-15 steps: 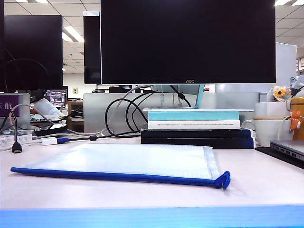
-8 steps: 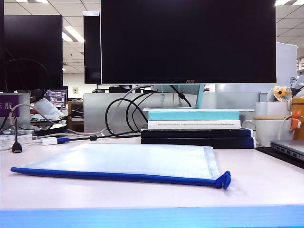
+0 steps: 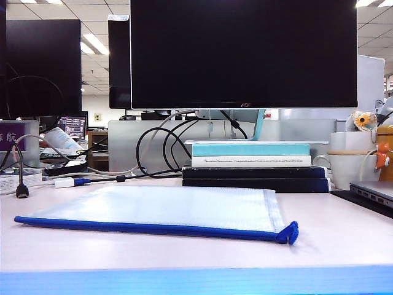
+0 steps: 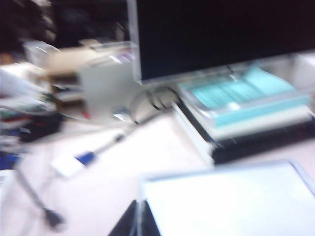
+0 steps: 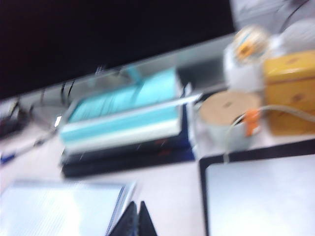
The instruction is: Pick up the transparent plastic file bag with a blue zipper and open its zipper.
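Note:
The transparent plastic file bag (image 3: 178, 208) lies flat on the pale desk, with its blue zipper (image 3: 147, 228) along the near edge. The zipper's blue loop pull (image 3: 288, 233) is at the right end. Neither arm shows in the exterior view. In the blurred left wrist view my left gripper (image 4: 139, 220) is shut and empty, above the desk at one corner of the bag (image 4: 231, 201). In the blurred right wrist view my right gripper (image 5: 138, 220) is shut and empty, beside another corner of the bag (image 5: 59, 209).
A stack of books (image 3: 249, 163) stands behind the bag under a big monitor (image 3: 242, 55). A mug (image 3: 349, 169) and a laptop (image 3: 374, 193) are at the right. Cables and a white adapter (image 3: 64, 182) lie at the left.

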